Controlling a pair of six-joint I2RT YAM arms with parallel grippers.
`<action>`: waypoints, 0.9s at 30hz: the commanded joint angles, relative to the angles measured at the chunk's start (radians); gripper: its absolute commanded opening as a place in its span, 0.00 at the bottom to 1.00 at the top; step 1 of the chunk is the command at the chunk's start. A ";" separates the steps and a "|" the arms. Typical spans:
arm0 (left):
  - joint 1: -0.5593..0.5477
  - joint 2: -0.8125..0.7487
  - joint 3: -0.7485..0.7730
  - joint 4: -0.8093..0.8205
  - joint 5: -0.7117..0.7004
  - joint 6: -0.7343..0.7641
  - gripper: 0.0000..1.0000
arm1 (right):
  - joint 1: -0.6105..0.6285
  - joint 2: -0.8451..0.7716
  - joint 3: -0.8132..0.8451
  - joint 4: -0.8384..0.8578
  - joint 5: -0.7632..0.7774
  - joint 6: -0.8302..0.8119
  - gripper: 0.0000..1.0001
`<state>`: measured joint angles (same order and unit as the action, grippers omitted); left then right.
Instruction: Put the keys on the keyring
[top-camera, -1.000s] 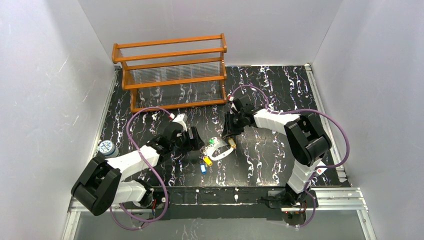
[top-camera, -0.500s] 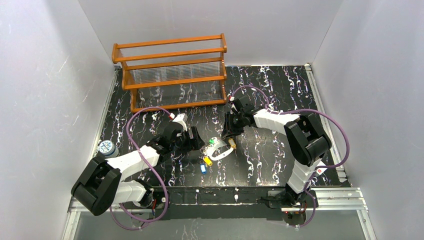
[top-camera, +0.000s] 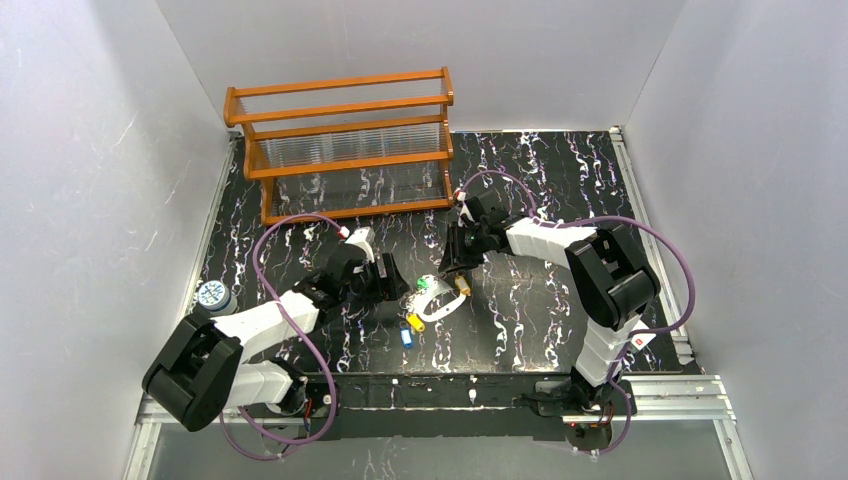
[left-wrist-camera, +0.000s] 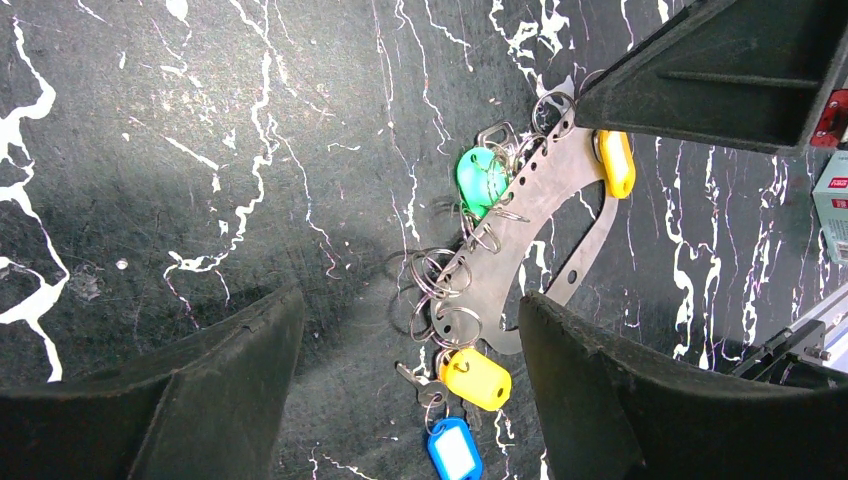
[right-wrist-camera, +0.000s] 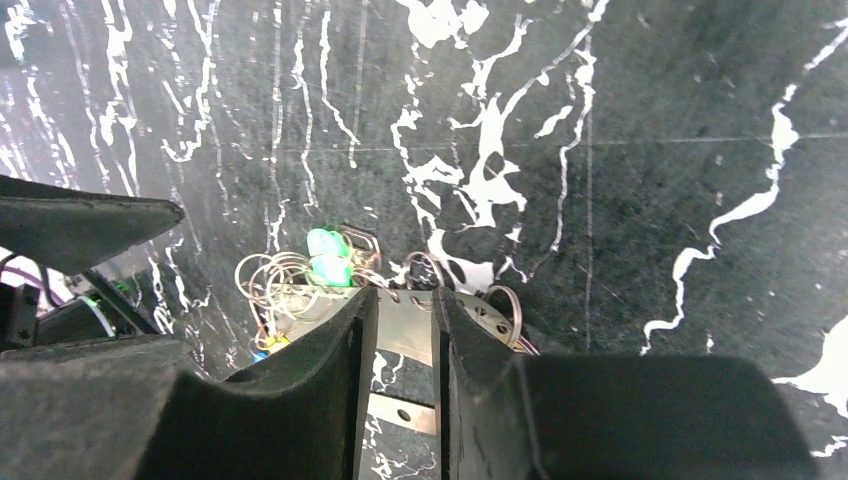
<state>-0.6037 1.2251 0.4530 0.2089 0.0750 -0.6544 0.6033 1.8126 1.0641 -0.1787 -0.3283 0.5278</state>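
A black marbled table, closed in by white walls on the left, back and right. A wooden rack blocks the back left corner; bare tabletop lies open to its right and down the right side. At centre, the left gripper stands just left of the flat metal keyring, and the right gripper covers its far end. Loose keys lie just in front of it. A small round object sits at the left edge.

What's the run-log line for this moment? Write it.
left gripper: open, empty | right gripper: narrow over flat grey perforated metal keyring, grip unclear | green plastic-headed key, yellow-headed key, blue-headed key: at keyring
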 joint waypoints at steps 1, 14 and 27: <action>0.007 -0.021 0.009 -0.015 0.000 0.009 0.76 | -0.002 -0.018 -0.001 0.070 -0.060 0.000 0.34; 0.007 -0.013 0.013 -0.012 0.000 0.012 0.76 | -0.003 -0.019 -0.011 -0.019 0.050 -0.010 0.32; 0.007 -0.019 0.012 -0.020 -0.003 0.014 0.76 | -0.003 0.023 -0.002 0.030 -0.059 -0.008 0.28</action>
<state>-0.6037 1.2251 0.4534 0.2073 0.0746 -0.6510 0.6033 1.8095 1.0508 -0.1799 -0.3153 0.5205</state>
